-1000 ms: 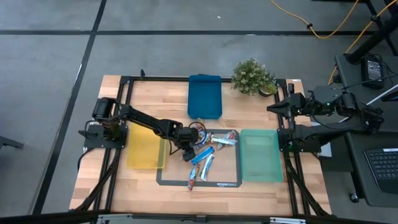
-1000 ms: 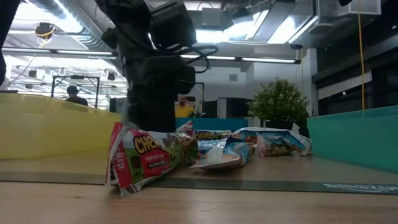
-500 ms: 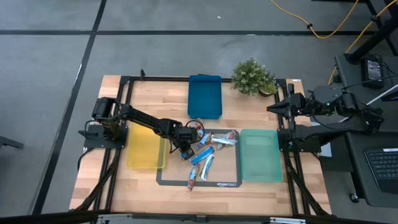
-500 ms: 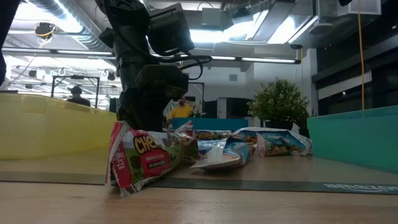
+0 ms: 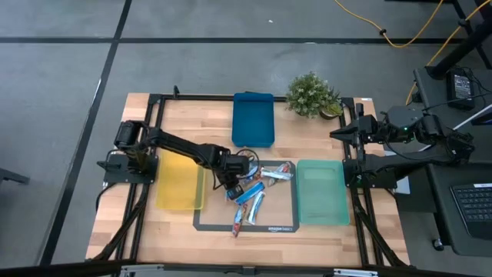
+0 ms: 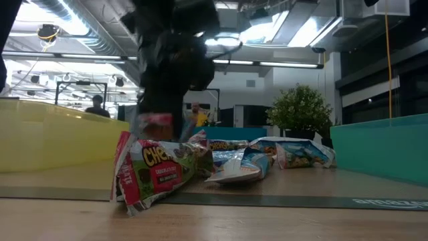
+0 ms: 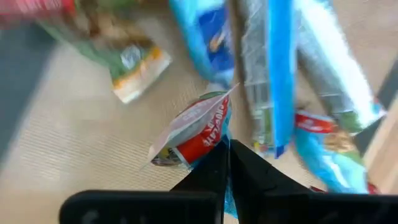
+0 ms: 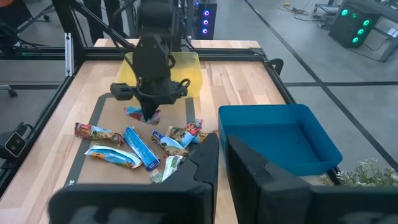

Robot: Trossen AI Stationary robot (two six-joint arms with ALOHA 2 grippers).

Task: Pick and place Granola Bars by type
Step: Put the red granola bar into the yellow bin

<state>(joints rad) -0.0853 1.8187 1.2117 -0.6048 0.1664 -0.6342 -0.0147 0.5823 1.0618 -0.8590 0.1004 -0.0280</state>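
left wrist view shows the left claw (image 7: 227, 149) clamped on the end of a red-and-silver granola bar (image 7: 193, 127), lifted off the dark mat (image 5: 280, 219). around it lie the other granola bars (image 5: 250, 201), blue ones mixed with silvery ones, between the yellow tray (image 5: 178, 183) and the green tray (image 5: 321, 192). the right claw (image 8: 221, 146), fingers slightly apart, waits beyond the blue tray (image 5: 253, 118) at the surface (image 5: 177, 227) edge.

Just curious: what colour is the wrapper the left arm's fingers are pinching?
Red and silvery-white. The bar shows best in the left wrist view.
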